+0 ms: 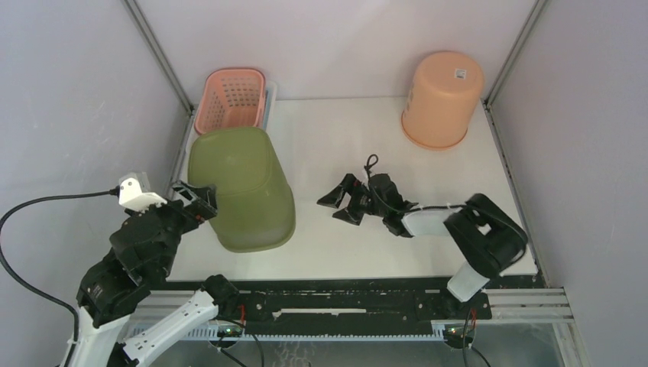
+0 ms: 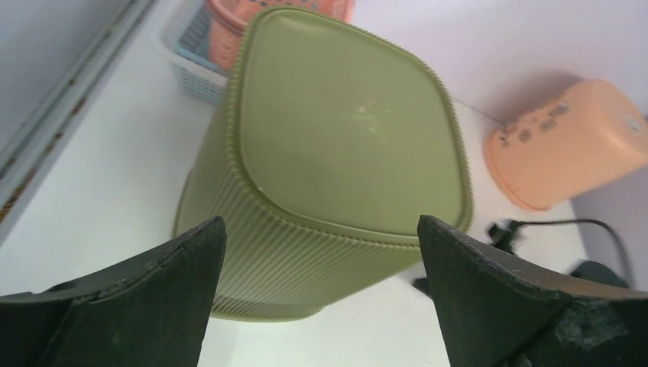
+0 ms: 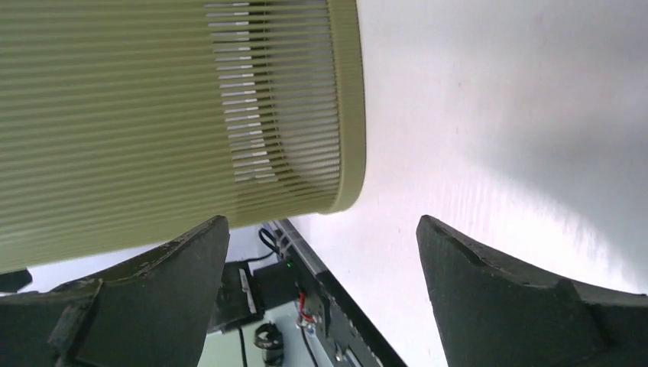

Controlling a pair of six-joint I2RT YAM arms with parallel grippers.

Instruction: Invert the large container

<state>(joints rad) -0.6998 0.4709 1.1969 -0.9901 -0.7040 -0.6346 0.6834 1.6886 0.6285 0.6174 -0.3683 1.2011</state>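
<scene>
The large green ribbed container [image 1: 243,187] stands upside down on the white table, its flat base facing up; it also shows in the left wrist view [image 2: 336,153] and in the right wrist view [image 3: 153,115], where its rim rests on the table. My left gripper [image 1: 195,200] is open and empty, just left of the container's near side, not touching it [image 2: 321,252]. My right gripper [image 1: 341,200] is open and empty, low over the table a short way right of the container [image 3: 321,252].
An orange bucket [image 1: 443,98] stands upside down at the back right. A pink basket [image 1: 231,98] sits in a pale blue basket [image 2: 191,57] at the back left, behind the green container. The table's front rail [image 1: 344,302] carries cables.
</scene>
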